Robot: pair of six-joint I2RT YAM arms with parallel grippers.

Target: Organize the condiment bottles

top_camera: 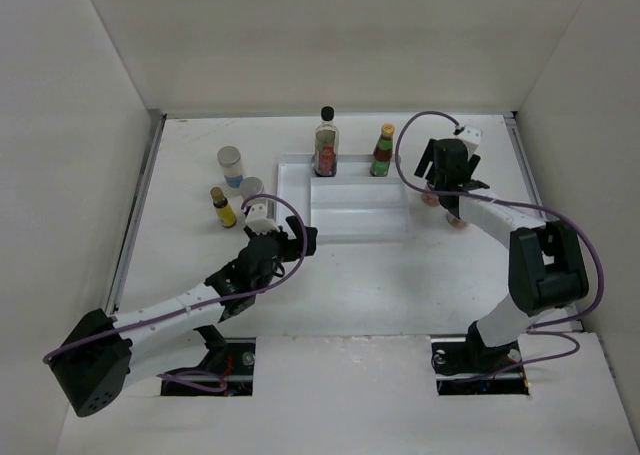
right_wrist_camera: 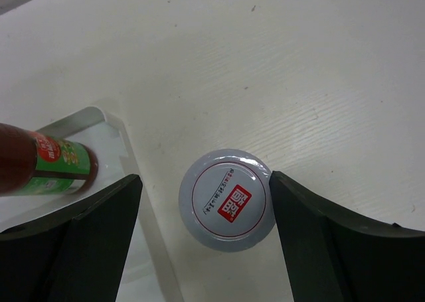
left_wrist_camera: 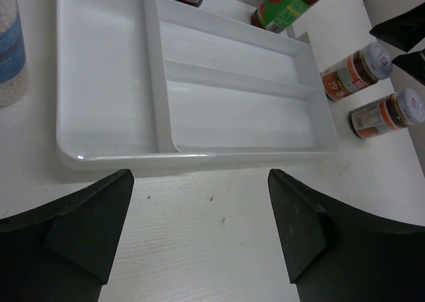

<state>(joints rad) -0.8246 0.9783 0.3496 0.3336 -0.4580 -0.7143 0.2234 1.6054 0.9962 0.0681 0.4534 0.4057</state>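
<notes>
The tall clear black-capped bottle [top_camera: 326, 145] and the yellow-capped green-labelled sauce bottle [top_camera: 383, 151] stand in the back compartments of the white tray [top_camera: 350, 210]. Two grey-lidded blue-labelled jars [top_camera: 231, 165] [top_camera: 250, 188] and the tiny yellow bottle [top_camera: 223, 208] stand left of the tray. Two pale-lidded reddish jars [left_wrist_camera: 348, 73] [left_wrist_camera: 385, 113] stand right of it. My right gripper [right_wrist_camera: 204, 202] is open, straddling one jar's lid [right_wrist_camera: 227, 199] from above. My left gripper [left_wrist_camera: 199, 229] is open and empty over the table, just in front of the tray.
White walls enclose the table on the left, back and right. The tray's front compartments [left_wrist_camera: 239, 119] and its long left compartment [left_wrist_camera: 106, 83] hold nothing. The right arm [top_camera: 500, 215] partly covers the reddish jars in the top view.
</notes>
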